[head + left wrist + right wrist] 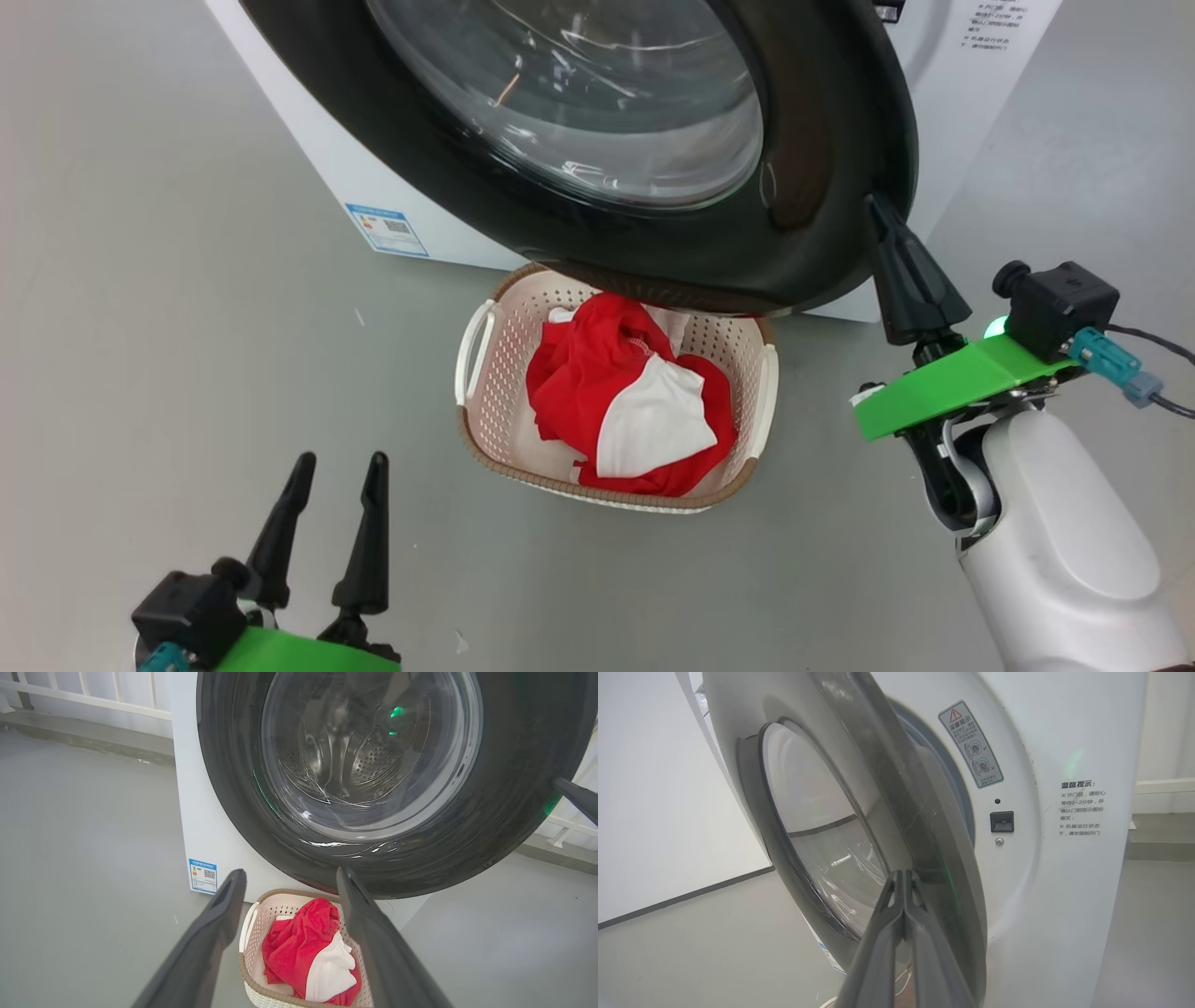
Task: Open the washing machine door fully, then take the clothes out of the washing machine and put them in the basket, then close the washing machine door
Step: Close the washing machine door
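Head view: high, tilted steeply down onto floor; basket mid-frame, washing machine door close across top.
Left wrist view: lower, behind basket, faces machine front between own spread left fingers; door looms above basket.
Right wrist view: tight on door rim, nearly edge-on, sights along pressed-together right fingers toward washing machine front panel.
Overlap: head and left wrist views share basket, blue label, door glass; all three share door.
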Available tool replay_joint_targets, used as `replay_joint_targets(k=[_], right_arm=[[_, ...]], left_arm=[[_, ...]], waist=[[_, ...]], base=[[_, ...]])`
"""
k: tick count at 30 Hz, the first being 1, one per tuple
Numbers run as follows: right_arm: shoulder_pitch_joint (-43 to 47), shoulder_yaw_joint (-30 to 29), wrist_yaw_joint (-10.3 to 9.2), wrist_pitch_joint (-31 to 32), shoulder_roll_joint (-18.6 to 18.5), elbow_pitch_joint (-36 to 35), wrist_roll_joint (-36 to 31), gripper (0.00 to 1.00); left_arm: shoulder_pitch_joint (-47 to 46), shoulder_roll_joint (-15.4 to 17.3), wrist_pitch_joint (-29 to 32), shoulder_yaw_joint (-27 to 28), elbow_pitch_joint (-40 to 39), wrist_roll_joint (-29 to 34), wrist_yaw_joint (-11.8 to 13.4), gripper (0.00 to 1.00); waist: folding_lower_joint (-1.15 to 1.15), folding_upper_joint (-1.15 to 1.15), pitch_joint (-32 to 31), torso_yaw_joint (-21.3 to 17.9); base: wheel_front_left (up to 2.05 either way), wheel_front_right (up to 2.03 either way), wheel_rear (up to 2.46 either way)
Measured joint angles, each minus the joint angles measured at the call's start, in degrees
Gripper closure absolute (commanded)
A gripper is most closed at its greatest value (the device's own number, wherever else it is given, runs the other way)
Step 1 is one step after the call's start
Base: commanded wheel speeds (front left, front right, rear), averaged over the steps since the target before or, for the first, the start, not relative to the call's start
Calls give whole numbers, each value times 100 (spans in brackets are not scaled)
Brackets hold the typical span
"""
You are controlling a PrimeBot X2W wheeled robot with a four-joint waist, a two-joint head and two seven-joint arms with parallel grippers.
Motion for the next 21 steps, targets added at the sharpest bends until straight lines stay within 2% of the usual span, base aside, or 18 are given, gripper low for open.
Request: replay_joint_targets(k=[8,21], right_arm=[[-413,-264,1,0,-23,-46,0,100],[-1264,-688,1,-1,-271,-147,-36,100]], left_arm=[[-186,1,0,-121,-88,-58,0,0],[-644,-25,0,-323,-197,-99,0,0]], waist=[[0,0,301,23],[0,0,910,160]], base=[[0,0,0],[0,0,0]])
